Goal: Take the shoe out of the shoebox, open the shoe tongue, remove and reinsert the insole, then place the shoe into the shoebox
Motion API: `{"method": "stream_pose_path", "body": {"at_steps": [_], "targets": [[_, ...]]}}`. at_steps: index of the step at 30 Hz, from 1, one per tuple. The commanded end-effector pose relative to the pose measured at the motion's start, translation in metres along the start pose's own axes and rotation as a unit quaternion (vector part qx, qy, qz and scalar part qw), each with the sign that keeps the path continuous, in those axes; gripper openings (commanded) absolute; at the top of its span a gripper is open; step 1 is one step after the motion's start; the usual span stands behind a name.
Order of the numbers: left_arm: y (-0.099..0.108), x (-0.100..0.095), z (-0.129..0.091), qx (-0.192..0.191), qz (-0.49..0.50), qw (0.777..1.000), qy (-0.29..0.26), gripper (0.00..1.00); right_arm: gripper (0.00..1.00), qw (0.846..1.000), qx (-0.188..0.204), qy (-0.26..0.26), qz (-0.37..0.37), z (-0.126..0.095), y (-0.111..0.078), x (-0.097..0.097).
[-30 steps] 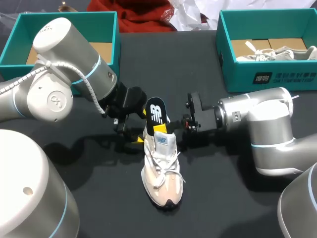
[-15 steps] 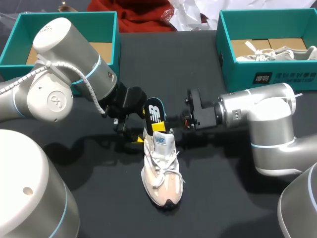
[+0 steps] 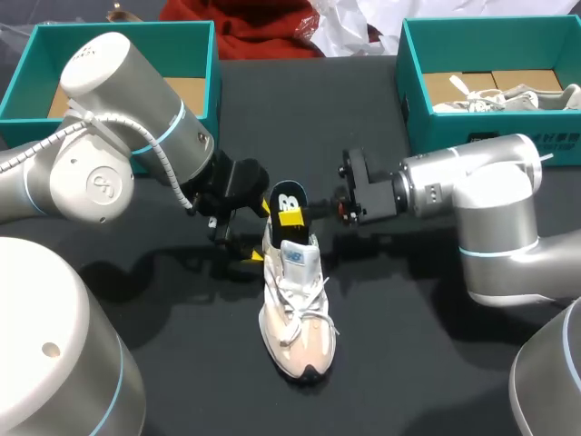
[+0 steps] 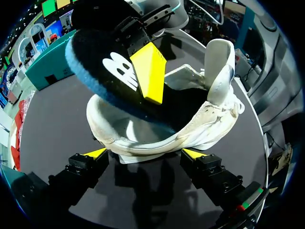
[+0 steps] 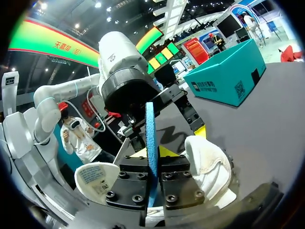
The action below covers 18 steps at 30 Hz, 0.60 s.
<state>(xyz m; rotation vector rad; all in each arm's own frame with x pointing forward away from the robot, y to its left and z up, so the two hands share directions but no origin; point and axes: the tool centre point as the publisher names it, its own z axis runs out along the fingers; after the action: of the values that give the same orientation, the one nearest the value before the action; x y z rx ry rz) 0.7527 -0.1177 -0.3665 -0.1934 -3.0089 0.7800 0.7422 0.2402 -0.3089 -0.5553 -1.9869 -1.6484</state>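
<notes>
A cream sneaker [image 3: 295, 309] lies on the black table, toe toward the front edge. My right gripper [image 3: 292, 216] is shut on the black insole [image 3: 289, 200], which slants down into the shoe's opening. In the right wrist view the insole [image 5: 151, 129] stands edge-on, its blue rim clamped in that gripper [image 5: 151, 153], with the tongue [image 5: 97, 179] on one side and the heel [image 5: 207, 167] on the other. My left gripper [image 4: 145, 155] is open beside the heel [image 4: 143, 143], both yellow tips on the same side. The tongue [image 4: 219, 67] is lifted upright.
A teal shoebox [image 3: 25, 68] stands at the back left behind my left arm. A second teal shoebox [image 3: 445, 141] at the back right holds another pale shoe [image 3: 508, 98]. Red cloth [image 3: 263, 27] and white paper [image 3: 345, 23] lie at the far edge.
My right gripper has raised the insole a little, its wrist shifting a little toward the back. The left arm and the shoe stayed put.
</notes>
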Motion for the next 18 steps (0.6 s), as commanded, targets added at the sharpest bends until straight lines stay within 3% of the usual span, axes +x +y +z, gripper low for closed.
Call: {"method": "stream_pose_path", "body": {"at_steps": [1, 6, 11, 12, 14, 18], "targets": [[0.0, 0.0, 0.001, -0.001, 0.0, 1.0, -0.001, 1.0, 0.0, 1.0, -0.003, 0.006, 0.017, 0.01, -0.017, -0.005], [0.0, 0.0, 0.001, -0.001, 0.0, 1.0, -0.001, 1.0, 0.0, 0.999, -0.018, 0.011, 0.047, 0.012, -0.041, 0.004], [0.0, 0.0, 0.001, -0.001, 0.0, 1.0, -0.001, 1.0, 0.0, 0.999, -0.025, 0.004, 0.04, 0.011, -0.041, 0.012], [0.0, 0.0, 0.001, -0.001, 0.0, 1.0, -0.001, 1.0, 0.14, 0.999, -0.025, 0.002, 0.035, 0.01, -0.039, 0.012], [0.0, 0.0, 0.001, -0.001, 0.0, 1.0, -0.001, 1.0, 0.24, 0.999, -0.021, 0.0, 0.025, 0.01, -0.033, 0.014], [0.0, 0.0, 0.001, -0.001, 0.0, 1.0, -0.001, 1.0, 0.31, 1.0, -0.008, -0.005, 0.007, 0.008, -0.02, 0.014]]}}
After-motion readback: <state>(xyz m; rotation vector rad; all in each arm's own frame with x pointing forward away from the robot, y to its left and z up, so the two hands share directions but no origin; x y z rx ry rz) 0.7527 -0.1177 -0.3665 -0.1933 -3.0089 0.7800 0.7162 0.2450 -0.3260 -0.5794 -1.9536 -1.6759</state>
